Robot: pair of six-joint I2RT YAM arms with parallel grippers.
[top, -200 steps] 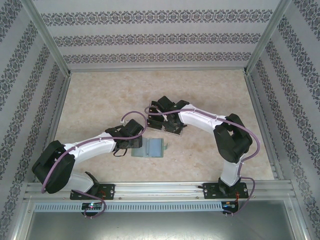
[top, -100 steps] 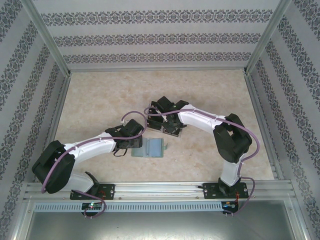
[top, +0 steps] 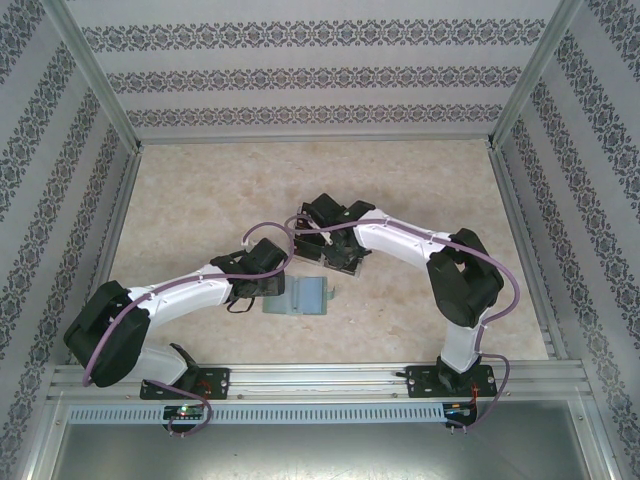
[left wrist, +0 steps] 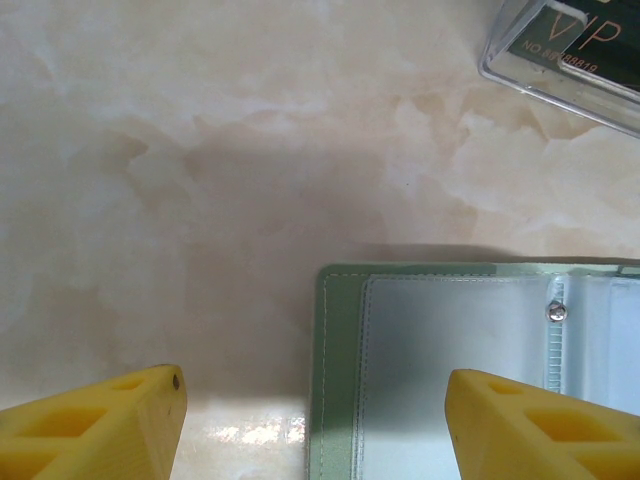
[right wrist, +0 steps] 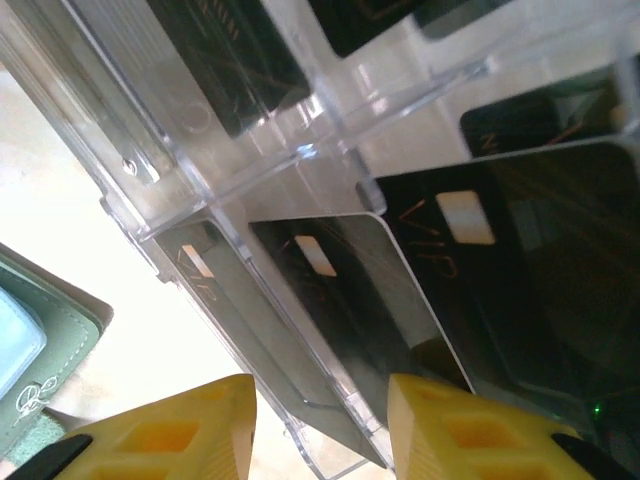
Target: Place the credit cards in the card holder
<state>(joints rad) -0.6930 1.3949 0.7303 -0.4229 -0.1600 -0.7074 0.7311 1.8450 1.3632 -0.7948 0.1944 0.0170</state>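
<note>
On the marbled table (top: pixel 200 200), seen from above, your two arms met near the middle. The left gripper (top: pixel 268 284) sat at the left edge of the open grey-green card holder (top: pixel 308 297). The right gripper (top: pixel 338 250) was down over the clear tray (top: pixel 352 264) just beyond it. Holder and tray lay near each other but apart.

Your left wrist camera gave the closer detail. Its two yellow fingers (left wrist: pixel 100 425) stood wide apart, clamped on nothing, with the holder's stitched left edge between them. A small metal stud (left wrist: pixel 557 311) sat on the holder's clear inner pocket. The tray's corner was at upper right, with a black card lettered "VIP" inside.

Your right wrist camera looked into the tray itself. Black credit cards (right wrist: pixel 520 290) with gold "VIP" lettering and a pale patch lay in its compartments. That gripper's jaws were apart, straddling the tray's wall and one card's edge. Whether either pad touched them, you could not tell. A corner of the holder was at lower left.
</note>
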